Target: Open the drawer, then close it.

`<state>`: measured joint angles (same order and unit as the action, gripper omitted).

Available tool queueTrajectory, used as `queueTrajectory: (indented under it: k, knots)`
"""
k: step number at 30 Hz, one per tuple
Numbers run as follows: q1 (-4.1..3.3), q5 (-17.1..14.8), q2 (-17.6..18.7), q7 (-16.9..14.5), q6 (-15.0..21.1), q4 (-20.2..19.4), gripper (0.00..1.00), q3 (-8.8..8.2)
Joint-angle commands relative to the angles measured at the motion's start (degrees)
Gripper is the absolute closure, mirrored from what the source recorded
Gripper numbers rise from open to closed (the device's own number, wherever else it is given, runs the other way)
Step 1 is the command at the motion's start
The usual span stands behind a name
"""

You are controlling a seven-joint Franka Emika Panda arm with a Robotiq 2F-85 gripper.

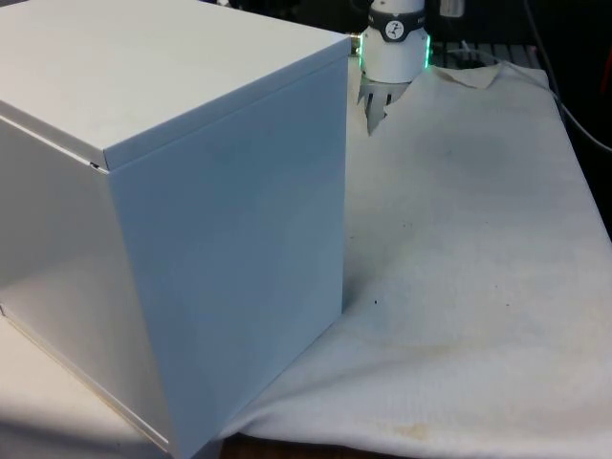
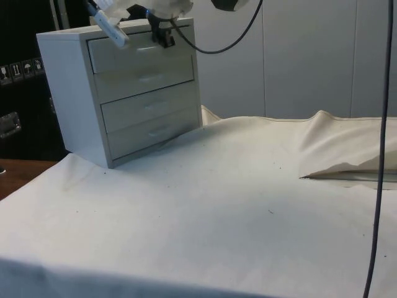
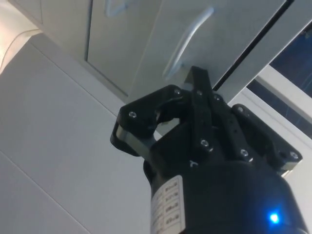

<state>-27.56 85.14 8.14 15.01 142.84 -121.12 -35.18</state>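
Observation:
A white chest of drawers [image 2: 80,93] stands at the table's end, its several drawer fronts facing the side view. The front view sees its plain back and side [image 1: 229,249]. My black gripper [image 2: 165,40] is at the top drawer [image 2: 139,54], near that drawer's end by the chest's corner. In the wrist view the two fingers [image 3: 199,97] are pressed together, with the gripper [image 3: 197,73] tipped against the drawer front right beside the end of its white curved handle [image 3: 187,41]. Nothing is held between them. The top drawer's front looks about level with the drawers below.
The white cloth [image 2: 205,205] covers the table and lies flat in front of the chest. It is bunched into a raised fold [image 2: 347,155] at the side view's right. A black cable [image 2: 378,186] hangs there. The arm's base [image 1: 394,43] shows behind the chest's far corner.

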Motion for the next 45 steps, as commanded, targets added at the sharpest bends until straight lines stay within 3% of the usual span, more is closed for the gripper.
queueTrajectory:
  k: [1, 5, 6, 7, 13, 14, 18, 32, 36, 40, 41, 45]
  knots:
    - [-0.29, 0.3, -0.6, 0.2, -0.5, -0.5, 1.0, 0.11]
    - [-0.86, 0.8, -2.3, 0.7, -2.2, -2.1, 1.0, 0.92]
    - [-0.46, 0.1, -1.2, 0.3, -1.4, -1.2, 1.0, 0.8]
    - [-0.92, 0.9, -2.7, 0.9, -2.7, -2.4, 1.0, 1.2]
    - [-1.26, 1.4, -5.6, 1.7, -6.1, -5.1, 1.0, 3.44]
    - [-0.97, 0.4, -5.2, 0.9, -5.5, -4.8, 1.0, 3.32]
    - [-1.49, 1.6, -7.4, 2.4, -8.5, -6.9, 1.0, 5.1]
    - [-1.6, 0.6, -10.9, 3.7, -13.9, -10.7, 1.0, 9.4]
    - [-2.01, 1.3, -12.7, 5.0, -16.6, -12.5, 1.0, 11.23]
    - [-2.01, 1.1, -14.0, 5.8, -18.7, -14.0, 1.0, 13.18]
    - [-1.78, 0.6, -13.5, 5.4, -18.1, -13.5, 1.0, 12.89]
    - [-2.06, 0.9, -15.0, 6.5, -20.3, -15.1, 1.0, 14.67]
